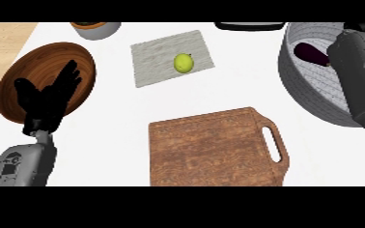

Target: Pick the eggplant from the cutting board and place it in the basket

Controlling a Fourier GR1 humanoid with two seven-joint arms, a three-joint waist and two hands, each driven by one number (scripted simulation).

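Observation:
The dark purple eggplant [312, 54] lies inside the grey woven basket [299, 89] at the right edge, near its far wall. My right forearm reaches over the basket from the lower right. Only a black bit of the right hand [354, 26] shows at the top edge, just right of and beyond the eggplant, and I cannot tell whether it touches it. The brown wooden cutting board [214, 149] with a handle slot lies at the bottom centre with nothing on it. My left hand [44, 99] rests open at the left, fingers up.
A round wooden bowl [68, 58] lies under and behind the left hand. A lime [184, 63] sits on a grey mat [160, 55] at centre back. A grey pot [96, 29] and a black object [249, 25] stand along the far edge.

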